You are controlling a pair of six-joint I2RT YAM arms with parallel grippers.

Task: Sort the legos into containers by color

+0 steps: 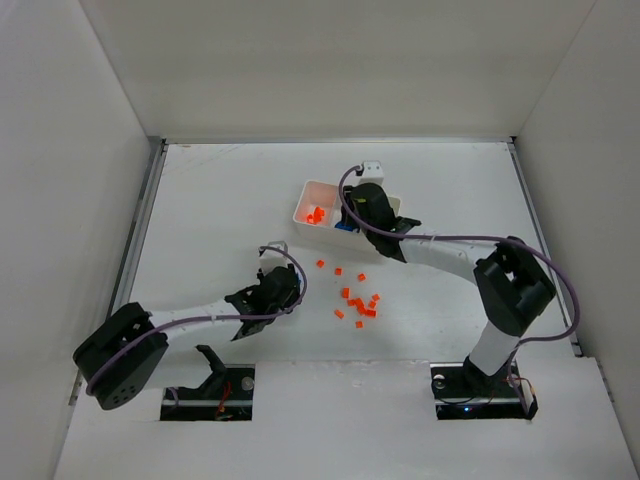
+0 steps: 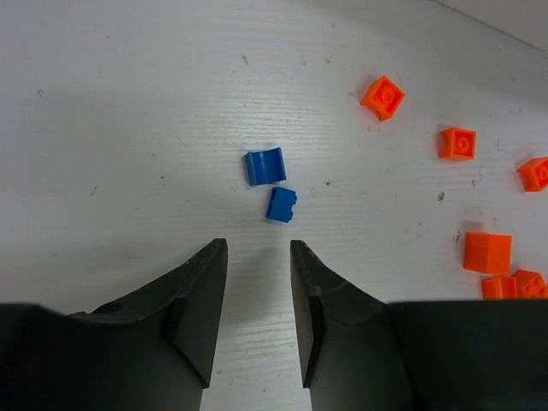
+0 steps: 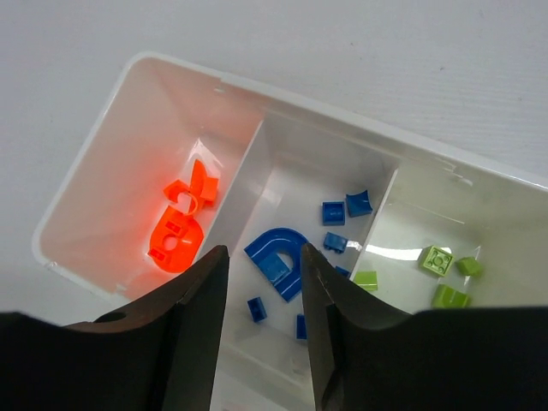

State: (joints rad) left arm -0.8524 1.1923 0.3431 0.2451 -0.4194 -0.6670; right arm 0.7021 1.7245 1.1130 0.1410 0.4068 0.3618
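Legos (image 1: 360,308) look partly sorted in the top view: a loose scatter of orange-red bricks lies on the white table (image 1: 220,200) between the two arms, well apart from the white tray (image 1: 303,205), whose left compartment already holds some orange-red pieces. The right gripper (image 1: 366,205) hangs over the tray and hides its middle, while the left gripper (image 1: 275,290) sits low just left of the scatter; from up here neither opening can be read. The left wrist view shows a grooved blue piece (image 2: 265,166) and a small blue brick (image 2: 281,205) lying near each other on the table just ahead of the left gripper, whose jaws stand narrowly parted and empty. Orange-red bricks (image 2: 456,143) lie off to the right, out of the way. The right wrist view looks down into the tray: orange-red shapes (image 3: 180,227) in one end compartment, a blue arch (image 3: 278,253) and smaller blue pieces (image 3: 333,212) in the middle, yellow-green bricks (image 3: 438,260) in the other end, nothing seemingly misplaced. The right gripper is parted with nothing between its jaws. Left to do, probably: both blue pieces on the table and all the loose orange-red bricks.
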